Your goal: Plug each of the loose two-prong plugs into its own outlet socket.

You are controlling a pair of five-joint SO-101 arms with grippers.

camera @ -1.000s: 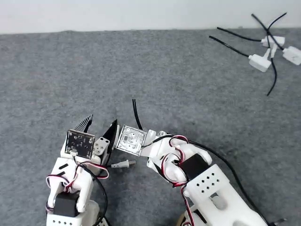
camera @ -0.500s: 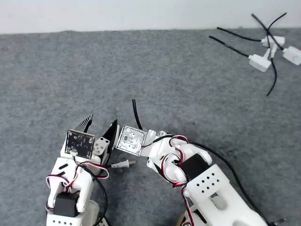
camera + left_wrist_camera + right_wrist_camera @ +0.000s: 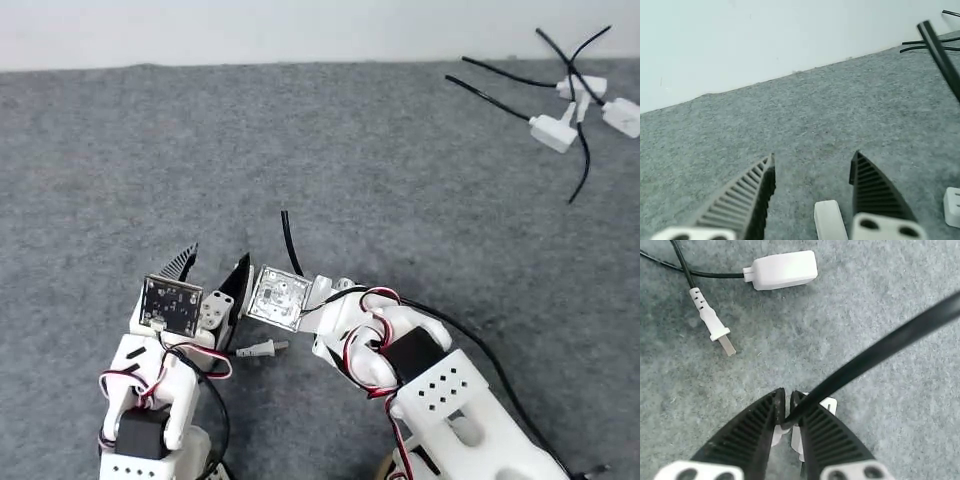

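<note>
Your left end effector [image 3: 812, 167] stands open; right end effector [image 3: 788, 402] clamps one black cord [image 3: 880, 347]. On the surface [image 3: 912, 430]: loose plugs [image 3: 715, 329], sockets.

Both SO-101s are white plastic, left arm [image 3: 150, 385] and right arm [image 3: 470, 420] alike, with black servos [image 3: 140, 435] and red, white and black wires [image 3: 362, 345] looping off the joints. Right one's shell has a grid of little round holes [image 3: 440, 385]. The left gripper [image 3: 814, 156] and right gripper [image 3: 788, 392] have black, ribbed, pointy fingers [image 3: 747, 200] on white bases. Bare camera boards [image 3: 170, 305] on the wrists.
</note>
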